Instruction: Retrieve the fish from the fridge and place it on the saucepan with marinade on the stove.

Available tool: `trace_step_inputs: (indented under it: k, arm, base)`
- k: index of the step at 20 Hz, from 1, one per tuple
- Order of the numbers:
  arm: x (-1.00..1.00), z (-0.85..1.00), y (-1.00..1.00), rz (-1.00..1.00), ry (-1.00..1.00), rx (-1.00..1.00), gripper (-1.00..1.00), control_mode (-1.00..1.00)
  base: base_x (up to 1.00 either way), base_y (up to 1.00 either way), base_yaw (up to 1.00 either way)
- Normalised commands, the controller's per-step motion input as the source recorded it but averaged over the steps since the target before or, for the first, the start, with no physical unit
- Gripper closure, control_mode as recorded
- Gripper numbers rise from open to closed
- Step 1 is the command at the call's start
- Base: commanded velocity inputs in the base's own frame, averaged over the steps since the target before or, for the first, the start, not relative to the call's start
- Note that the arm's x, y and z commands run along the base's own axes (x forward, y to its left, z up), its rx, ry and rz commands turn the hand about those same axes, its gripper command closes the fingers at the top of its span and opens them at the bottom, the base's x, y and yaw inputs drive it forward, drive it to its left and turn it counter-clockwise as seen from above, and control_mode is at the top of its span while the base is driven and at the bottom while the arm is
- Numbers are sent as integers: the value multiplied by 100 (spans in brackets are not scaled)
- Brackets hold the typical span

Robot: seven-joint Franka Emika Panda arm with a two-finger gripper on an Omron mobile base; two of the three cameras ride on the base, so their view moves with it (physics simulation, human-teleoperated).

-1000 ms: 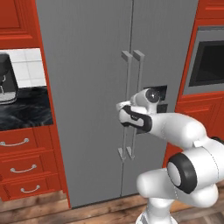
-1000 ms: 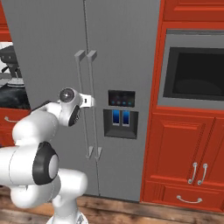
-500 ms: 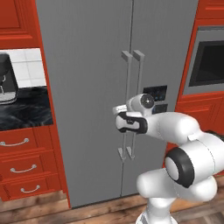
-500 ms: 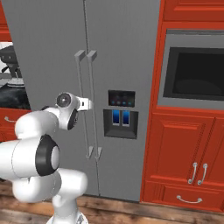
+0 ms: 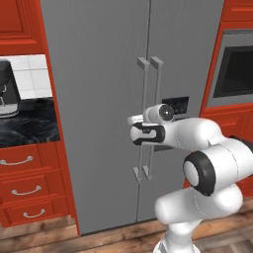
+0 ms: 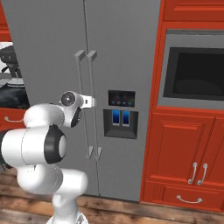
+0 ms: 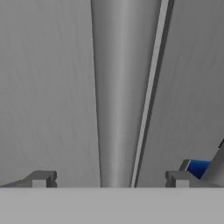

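Note:
The grey fridge (image 5: 99,99) (image 6: 48,52) stands with both doors shut. Its two long bar handles (image 5: 149,89) (image 6: 85,78) run down the centre. My gripper (image 5: 134,132) (image 6: 89,103) (image 7: 109,179) is open at mid-height of the handles. In the hand view one vertical handle bar (image 7: 117,87) runs straight up between the two spread fingertips (image 7: 41,178), without touching either. The fish, saucepan, marinade and stove are out of view.
A dispenser panel (image 6: 120,116) sits on the right door. To the left are a black counter (image 5: 27,126) with a dark appliance (image 5: 7,96) and red drawers (image 5: 27,185). A wall oven (image 6: 197,74) and red cabinets (image 6: 188,162) stand to the right.
The hand has edged slightly left and in towards the fridge handles. Its jaws have stayed wide apart, and the fridge doors have not moved.

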Motion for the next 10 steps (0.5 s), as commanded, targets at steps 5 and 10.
trace_step_inputs:
  k: [5, 10]
  arm:
    - [24, -2, 0, 0, -2, 0, -100, -100]
    - [44, -9, 0, -1, 0, 0, -100, -100]
  base:
    - [0, 0, 0]
    - [0, 0, 0]
